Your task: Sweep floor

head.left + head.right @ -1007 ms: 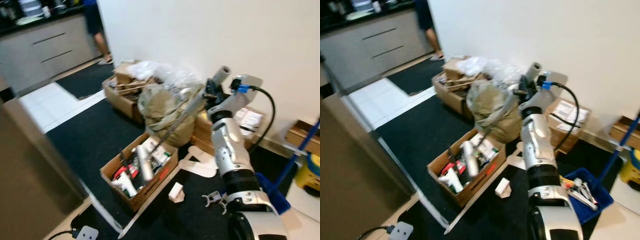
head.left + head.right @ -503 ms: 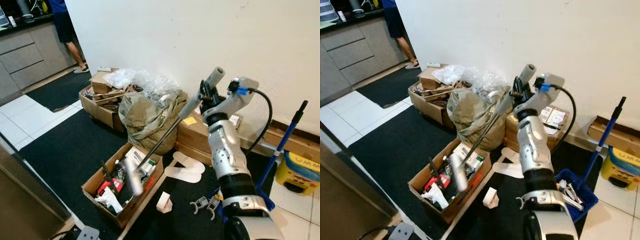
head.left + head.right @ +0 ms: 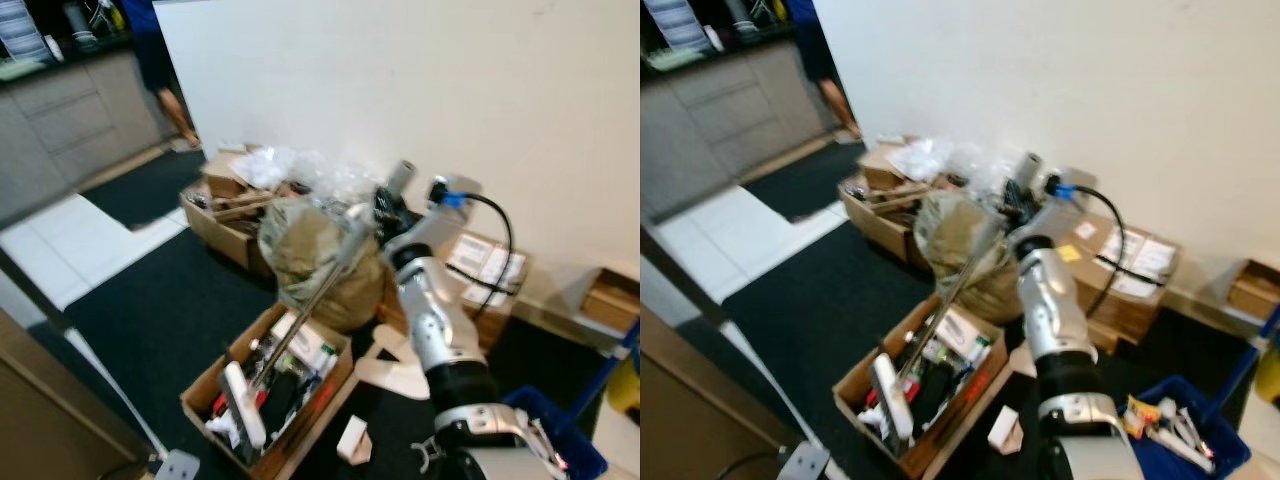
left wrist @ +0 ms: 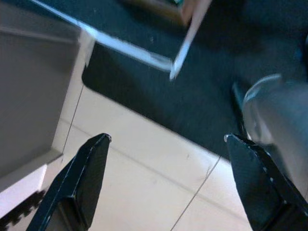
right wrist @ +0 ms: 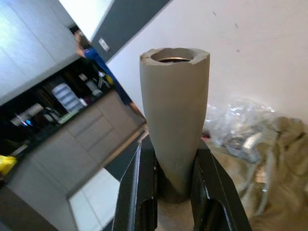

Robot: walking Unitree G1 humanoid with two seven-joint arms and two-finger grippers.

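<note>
Swinging since a moment ago, the broom head point(image 3: 243, 403) still hangs over the open box of clutter point(image 3: 272, 402). My right gripper point(image 5: 167, 179) is clamped on the broom handle point(image 5: 174, 115); my left gripper point(image 4: 166, 180) gapes empty above tile. Bristles could snag the box. Beyond: stuffed sack point(image 3: 318, 262), cartons, a person by the cabinets.
</note>
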